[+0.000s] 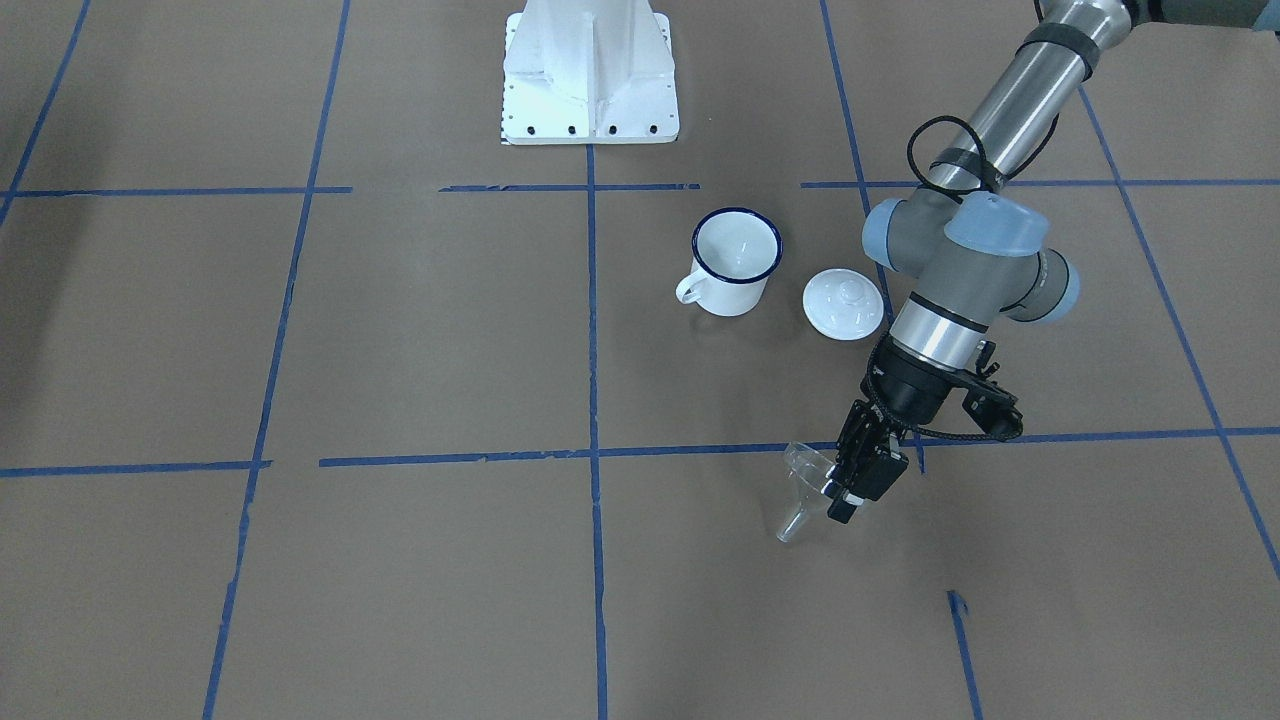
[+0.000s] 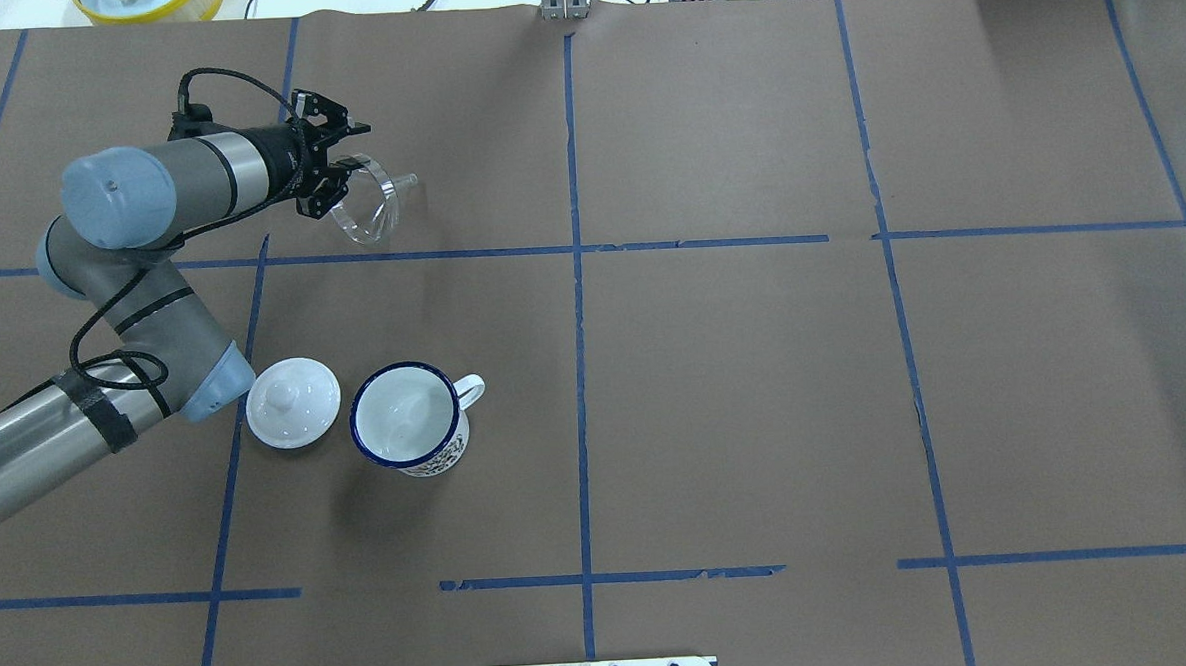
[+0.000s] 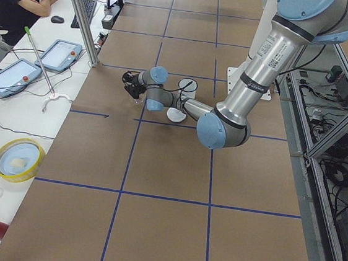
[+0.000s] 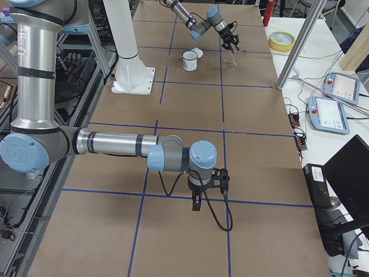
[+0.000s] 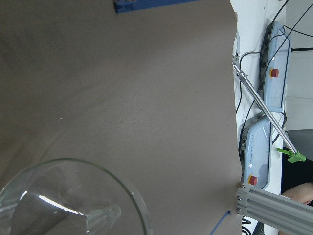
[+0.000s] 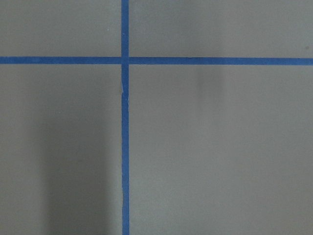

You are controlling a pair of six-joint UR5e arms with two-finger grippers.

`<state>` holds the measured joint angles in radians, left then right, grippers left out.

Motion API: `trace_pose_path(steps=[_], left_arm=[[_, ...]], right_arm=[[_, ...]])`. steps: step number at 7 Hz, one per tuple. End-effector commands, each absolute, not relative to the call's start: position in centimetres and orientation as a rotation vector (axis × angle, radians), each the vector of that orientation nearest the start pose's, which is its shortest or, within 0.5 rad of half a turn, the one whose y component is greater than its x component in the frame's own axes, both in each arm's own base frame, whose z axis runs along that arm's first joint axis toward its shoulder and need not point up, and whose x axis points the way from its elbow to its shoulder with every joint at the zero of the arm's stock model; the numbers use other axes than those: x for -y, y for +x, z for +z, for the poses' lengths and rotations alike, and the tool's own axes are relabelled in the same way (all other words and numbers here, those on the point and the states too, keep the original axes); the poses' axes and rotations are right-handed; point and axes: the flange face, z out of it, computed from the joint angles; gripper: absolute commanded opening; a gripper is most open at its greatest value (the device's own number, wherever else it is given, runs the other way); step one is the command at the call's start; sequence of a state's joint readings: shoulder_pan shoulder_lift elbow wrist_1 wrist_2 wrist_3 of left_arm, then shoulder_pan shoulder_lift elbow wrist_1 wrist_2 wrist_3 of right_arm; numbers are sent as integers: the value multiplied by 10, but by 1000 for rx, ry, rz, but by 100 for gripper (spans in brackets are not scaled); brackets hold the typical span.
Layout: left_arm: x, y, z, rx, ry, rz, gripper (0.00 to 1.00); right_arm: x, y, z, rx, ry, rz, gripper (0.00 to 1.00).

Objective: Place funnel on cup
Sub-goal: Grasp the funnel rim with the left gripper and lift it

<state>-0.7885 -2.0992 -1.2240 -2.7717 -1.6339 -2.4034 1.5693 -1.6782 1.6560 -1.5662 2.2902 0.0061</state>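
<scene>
The left gripper [image 1: 835, 490] is closing on the funnel's rim, spout tilted; it needs uprighting and centring over the cup [image 1: 737, 262].

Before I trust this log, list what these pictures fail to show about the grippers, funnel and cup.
1. Right gripper: seen only in the exterior right view, but large there. Its jaws are open.
2. Funnel: the left wrist view cuts it off at the bottom edge, and the jaws closing on it are out of frame.
3. Cup: too small in the exterior left view for any detail.
</scene>
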Motion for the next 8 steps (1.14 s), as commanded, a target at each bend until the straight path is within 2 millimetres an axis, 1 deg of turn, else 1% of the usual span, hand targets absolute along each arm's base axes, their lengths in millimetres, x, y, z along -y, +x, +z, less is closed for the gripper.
trace_pose_path(steps=[1, 2, 3, 4, 5, 6, 7, 8], left_arm=[[597, 414, 379, -1511, -90, -1289, 0], [597, 408, 369, -1533, -90, -1288, 0], [603, 382, 342, -1585, -74, -1286, 0], [596, 373, 318, -1547, -76, -1289, 0], [588, 372, 298, -1421, -173, -1267, 0], [570, 364, 264, -1333, -224, -1242, 0], [558, 364, 228, -1207, -236, -1264, 0], [536, 357, 191, -1089, -286, -1244, 0]], right_arm=[[445, 67, 671, 719, -20, 11, 100], [445, 67, 670, 719, -19, 10, 100], [445, 67, 670, 719, -19, 10, 100], [445, 67, 670, 719, -19, 10, 100], [445, 67, 670, 719, -19, 10, 100], [445, 67, 671, 719, -20, 11, 100], [445, 67, 671, 719, -20, 11, 100], [445, 67, 671, 719, -20, 11, 100]])
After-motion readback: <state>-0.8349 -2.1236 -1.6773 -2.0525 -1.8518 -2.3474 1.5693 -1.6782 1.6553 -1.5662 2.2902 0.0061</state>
